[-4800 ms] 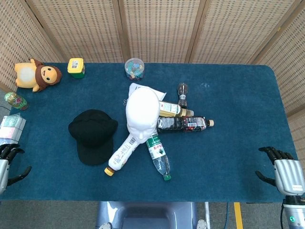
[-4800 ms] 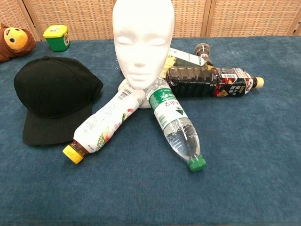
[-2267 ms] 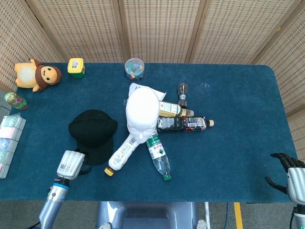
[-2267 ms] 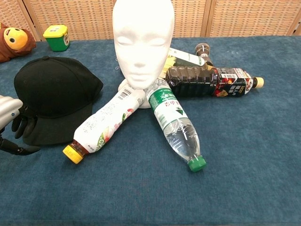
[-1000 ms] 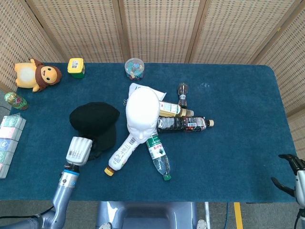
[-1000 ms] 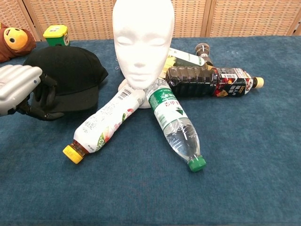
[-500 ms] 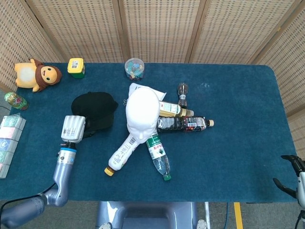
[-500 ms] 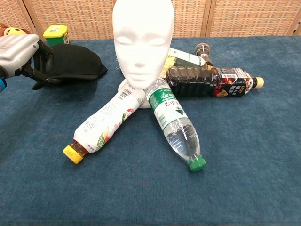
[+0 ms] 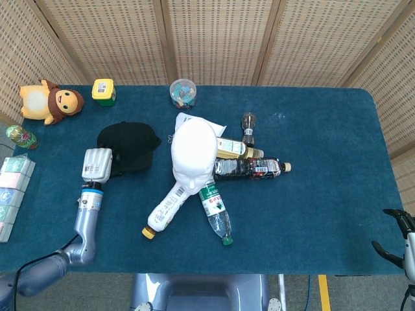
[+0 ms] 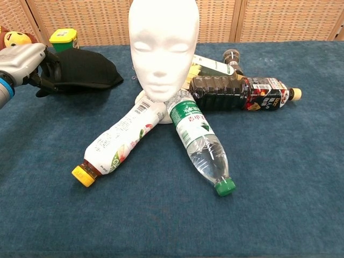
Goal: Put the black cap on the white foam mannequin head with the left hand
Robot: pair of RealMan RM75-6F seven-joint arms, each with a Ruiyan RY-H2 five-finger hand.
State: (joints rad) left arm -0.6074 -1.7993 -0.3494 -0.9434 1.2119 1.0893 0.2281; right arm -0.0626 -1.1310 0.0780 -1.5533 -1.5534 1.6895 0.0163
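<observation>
The black cap [image 9: 131, 146] is on the table left of the white foam mannequin head [image 9: 194, 154]. My left hand [image 9: 97, 164] grips its brim at the cap's left side. In the chest view the cap [image 10: 86, 69] lies at upper left beside the head [image 10: 163, 45], with my left hand [image 10: 29, 65] holding its edge, dark fingers curled on the fabric. My right hand [image 9: 402, 243] sits at the lower right table edge, fingers apart, holding nothing.
Several bottles lie fanned around the mannequin base: a yellow-capped bottle [image 10: 120, 140], a green-capped water bottle [image 10: 201, 145], a dark bottle [image 10: 239, 93]. A monkey toy [image 9: 48, 102], yellow-green box [image 9: 104, 91] and a clear jar [image 9: 183, 92] stand at the back.
My left hand took hold of the cap's brim and moved it away from me along the table, towards the mannequin's left side. The right hand has barely moved.
</observation>
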